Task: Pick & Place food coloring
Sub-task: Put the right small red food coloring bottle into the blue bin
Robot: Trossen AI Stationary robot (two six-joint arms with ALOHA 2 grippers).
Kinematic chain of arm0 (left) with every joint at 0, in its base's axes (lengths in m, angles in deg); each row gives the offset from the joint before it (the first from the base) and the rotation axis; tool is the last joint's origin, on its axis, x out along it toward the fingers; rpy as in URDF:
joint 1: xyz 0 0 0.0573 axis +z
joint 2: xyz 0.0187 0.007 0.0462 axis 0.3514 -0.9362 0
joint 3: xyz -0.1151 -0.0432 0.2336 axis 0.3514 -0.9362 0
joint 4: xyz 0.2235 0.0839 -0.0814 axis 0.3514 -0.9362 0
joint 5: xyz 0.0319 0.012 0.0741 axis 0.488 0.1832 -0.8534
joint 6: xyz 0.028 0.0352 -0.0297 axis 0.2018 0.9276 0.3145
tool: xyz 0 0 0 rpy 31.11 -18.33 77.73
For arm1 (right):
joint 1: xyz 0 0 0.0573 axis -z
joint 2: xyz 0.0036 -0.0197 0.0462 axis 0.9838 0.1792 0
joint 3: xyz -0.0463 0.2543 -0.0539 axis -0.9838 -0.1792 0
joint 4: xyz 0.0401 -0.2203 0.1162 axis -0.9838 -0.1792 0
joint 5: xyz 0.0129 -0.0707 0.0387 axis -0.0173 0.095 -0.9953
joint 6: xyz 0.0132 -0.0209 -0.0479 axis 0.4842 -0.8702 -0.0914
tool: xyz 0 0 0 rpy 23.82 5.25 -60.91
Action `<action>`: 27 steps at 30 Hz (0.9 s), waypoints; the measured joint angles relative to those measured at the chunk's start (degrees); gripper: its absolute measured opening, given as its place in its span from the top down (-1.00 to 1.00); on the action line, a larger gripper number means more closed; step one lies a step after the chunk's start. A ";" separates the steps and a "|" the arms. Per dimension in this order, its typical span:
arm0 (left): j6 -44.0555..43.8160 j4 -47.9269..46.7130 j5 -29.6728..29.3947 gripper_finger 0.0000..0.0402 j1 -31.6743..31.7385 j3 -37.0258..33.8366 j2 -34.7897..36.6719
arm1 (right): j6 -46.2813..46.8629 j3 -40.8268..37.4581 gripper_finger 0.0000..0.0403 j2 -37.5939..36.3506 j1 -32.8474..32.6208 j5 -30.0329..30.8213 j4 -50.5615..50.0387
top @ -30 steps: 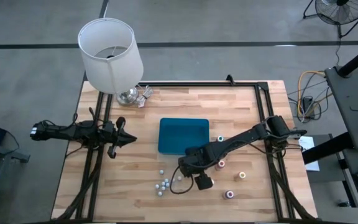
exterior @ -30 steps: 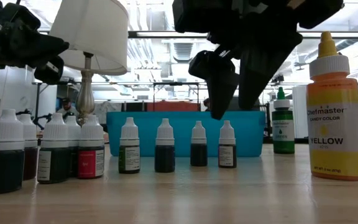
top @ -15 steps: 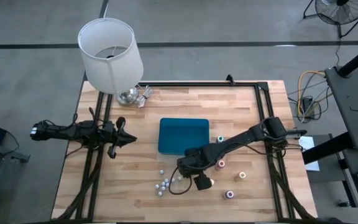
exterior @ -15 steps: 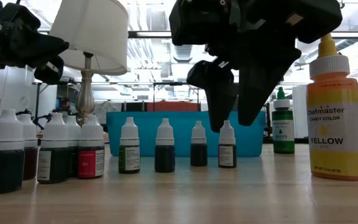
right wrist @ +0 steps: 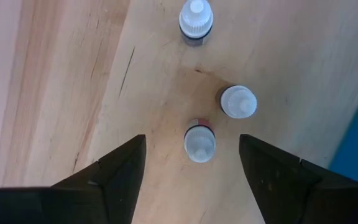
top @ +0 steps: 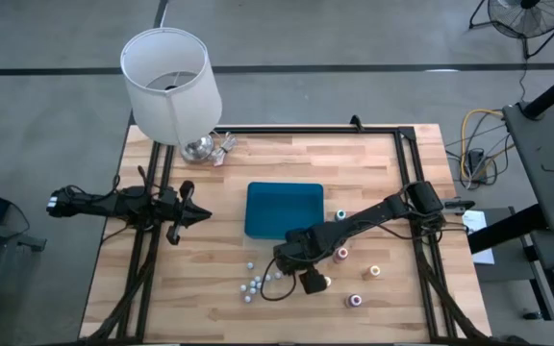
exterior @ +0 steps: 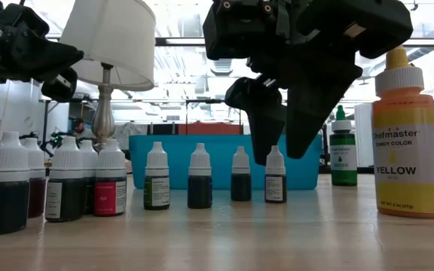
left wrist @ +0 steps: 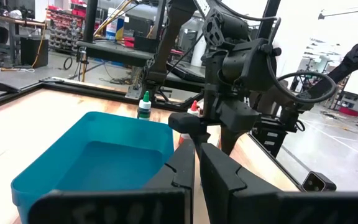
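Observation:
Several small white-capped food coloring bottles [top: 256, 282] stand on their bases on the wooden table, near the blue tray [top: 284, 210]. My right gripper [right wrist: 191, 142] points down, open, with one finger on each side of one small bottle [right wrist: 199, 143] and a clear gap on both sides. In the low view its fingertips [exterior: 264, 154] hang at the height of that bottle's cap [exterior: 275, 154]. Two more small bottles [right wrist: 238, 102] stand just beyond. My left gripper [top: 200, 217] waits shut, level, at the table's left side.
Larger bottles with coloured tops stand to the right: green [top: 341, 215], red [top: 342, 254], orange [top: 374, 272], pink [top: 356, 301], and a yellow one [exterior: 407, 143] close to the low camera. A white-shaded lamp [top: 169, 85] stands at the far left corner.
My right gripper has sunk a little toward the small bottle below it, staying pointed down. The bottles and the tray have kept their places.

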 joint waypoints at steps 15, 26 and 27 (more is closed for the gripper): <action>-0.01 0.00 0.00 1.00 -0.01 0.00 0.00 | 0.08 -0.29 -0.04 0.02 0.00 -0.04 0.77; 0.00 0.00 0.00 1.00 0.00 0.00 0.00 | 0.04 -0.50 0.00 0.02 0.00 -0.03 0.96; -0.01 0.00 0.00 1.00 -0.01 0.00 0.00 | 0.05 -0.50 0.00 0.00 0.00 -0.04 0.96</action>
